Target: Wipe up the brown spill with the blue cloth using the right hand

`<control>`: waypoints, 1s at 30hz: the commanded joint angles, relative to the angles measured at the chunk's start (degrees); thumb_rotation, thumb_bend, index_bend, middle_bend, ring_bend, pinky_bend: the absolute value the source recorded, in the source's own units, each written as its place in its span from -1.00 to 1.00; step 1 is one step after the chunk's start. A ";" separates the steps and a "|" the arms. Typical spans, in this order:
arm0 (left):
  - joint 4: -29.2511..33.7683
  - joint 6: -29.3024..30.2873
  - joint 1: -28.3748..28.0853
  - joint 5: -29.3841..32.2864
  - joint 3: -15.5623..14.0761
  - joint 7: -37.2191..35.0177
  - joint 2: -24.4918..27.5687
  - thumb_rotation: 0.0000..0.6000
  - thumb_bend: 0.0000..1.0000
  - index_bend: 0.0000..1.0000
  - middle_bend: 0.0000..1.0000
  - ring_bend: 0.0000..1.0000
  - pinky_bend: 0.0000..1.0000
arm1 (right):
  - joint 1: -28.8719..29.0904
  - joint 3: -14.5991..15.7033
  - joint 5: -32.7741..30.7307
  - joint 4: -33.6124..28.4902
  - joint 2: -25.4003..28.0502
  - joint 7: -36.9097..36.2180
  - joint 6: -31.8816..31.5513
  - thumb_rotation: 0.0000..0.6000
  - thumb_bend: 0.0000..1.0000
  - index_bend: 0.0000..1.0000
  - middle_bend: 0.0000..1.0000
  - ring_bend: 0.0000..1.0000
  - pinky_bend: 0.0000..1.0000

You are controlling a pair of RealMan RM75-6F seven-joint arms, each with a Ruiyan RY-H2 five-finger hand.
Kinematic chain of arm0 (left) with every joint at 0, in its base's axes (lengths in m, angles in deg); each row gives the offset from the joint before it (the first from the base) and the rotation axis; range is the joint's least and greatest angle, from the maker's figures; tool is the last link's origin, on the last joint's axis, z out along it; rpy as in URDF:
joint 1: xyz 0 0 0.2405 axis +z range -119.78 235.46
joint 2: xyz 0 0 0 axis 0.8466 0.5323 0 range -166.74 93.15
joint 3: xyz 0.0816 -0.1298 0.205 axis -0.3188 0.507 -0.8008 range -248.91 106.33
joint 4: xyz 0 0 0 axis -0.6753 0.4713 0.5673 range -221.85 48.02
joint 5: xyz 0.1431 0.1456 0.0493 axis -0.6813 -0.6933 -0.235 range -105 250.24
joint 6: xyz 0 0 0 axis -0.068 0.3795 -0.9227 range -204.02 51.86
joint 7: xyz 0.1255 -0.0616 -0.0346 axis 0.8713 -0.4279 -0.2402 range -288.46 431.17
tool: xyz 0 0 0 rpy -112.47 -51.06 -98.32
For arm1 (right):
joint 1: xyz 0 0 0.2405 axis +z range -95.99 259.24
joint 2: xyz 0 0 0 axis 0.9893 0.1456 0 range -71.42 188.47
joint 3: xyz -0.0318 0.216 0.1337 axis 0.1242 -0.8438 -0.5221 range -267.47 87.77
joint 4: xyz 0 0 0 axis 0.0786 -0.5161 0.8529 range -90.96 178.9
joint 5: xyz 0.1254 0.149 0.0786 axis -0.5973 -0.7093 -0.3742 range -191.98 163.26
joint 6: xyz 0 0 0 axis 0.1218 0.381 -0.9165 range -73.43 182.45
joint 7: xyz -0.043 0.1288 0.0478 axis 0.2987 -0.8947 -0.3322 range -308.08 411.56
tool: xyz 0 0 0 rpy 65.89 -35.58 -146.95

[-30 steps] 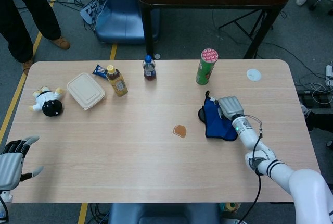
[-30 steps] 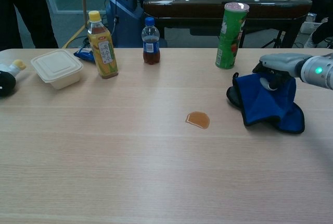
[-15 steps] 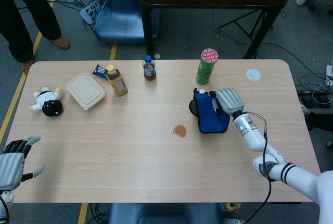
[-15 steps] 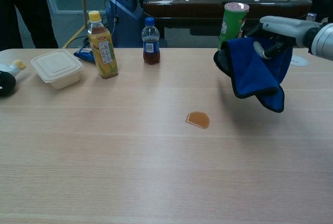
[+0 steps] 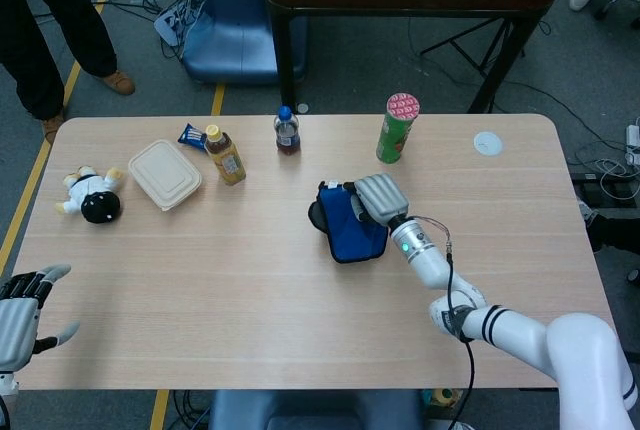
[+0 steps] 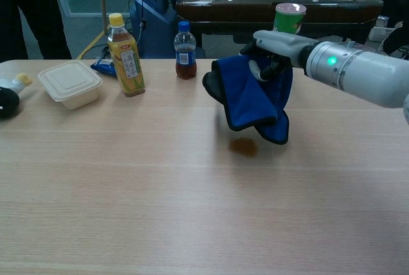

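fingers (image 6: 263,68) around limp blue cloth (image 6: 252,99)

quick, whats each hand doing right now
Left hand: open, holding nothing, at the table's near left edge.
Right hand: holding the blue cloth in the air above the brown spill.

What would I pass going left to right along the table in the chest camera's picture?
Toy figure → lidded food box → yellow-capped bottle → small dark-drink bottle → blue cloth, held up by the right hand → green can.
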 commanded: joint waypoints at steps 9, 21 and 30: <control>-0.82 -0.07 0.35 0.19 -0.08 -1.23 0.04 1.00 -0.75 -0.56 -0.55 -0.59 -0.68 | 2.67 1.04 1.05 5.30 -7.45 0.41 -0.25 1.00 0.47 0.25 0.13 0.04 0.45; -1.78 -0.66 0.22 0.07 -0.14 -2.27 -0.41 1.00 -0.75 -0.56 -0.55 -0.59 -0.68 | 3.91 4.62 6.14 16.74 -15.88 -2.73 -1.67 1.00 0.47 0.25 0.13 0.00 0.42; -1.78 -1.07 0.04 0.06 -0.11 -2.28 -0.50 1.00 -0.75 -0.55 -0.55 -0.59 -0.68 | 3.31 8.57 10.35 22.74 -19.16 -6.68 -1.65 1.00 0.47 0.25 0.13 0.00 0.42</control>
